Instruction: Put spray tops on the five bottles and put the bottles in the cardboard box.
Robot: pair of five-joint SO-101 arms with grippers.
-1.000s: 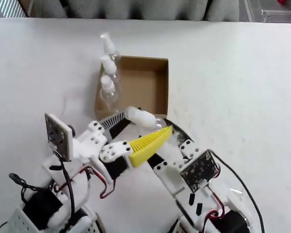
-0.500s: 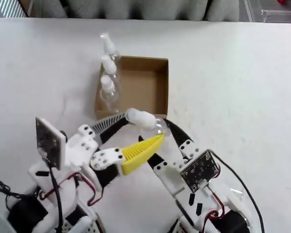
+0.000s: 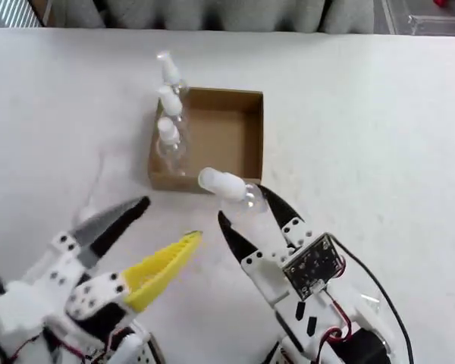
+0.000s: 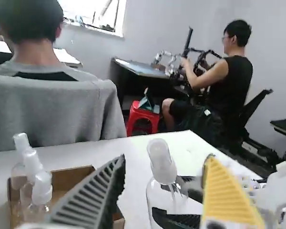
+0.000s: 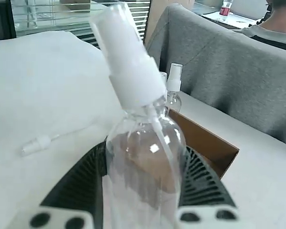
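Bottle [image 3: 232, 188] in right claw [image 3: 242, 203]

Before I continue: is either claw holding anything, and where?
Right claw grips the clear plastic bottle with white spray top by its body; left claw empty.

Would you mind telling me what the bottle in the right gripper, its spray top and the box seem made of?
The bottle looks like clear glossy plastic, possibly glass; its tube shows through. The spray top looks like opaque white plastic, smooth. The box is matte brown cardboard with thin walls.
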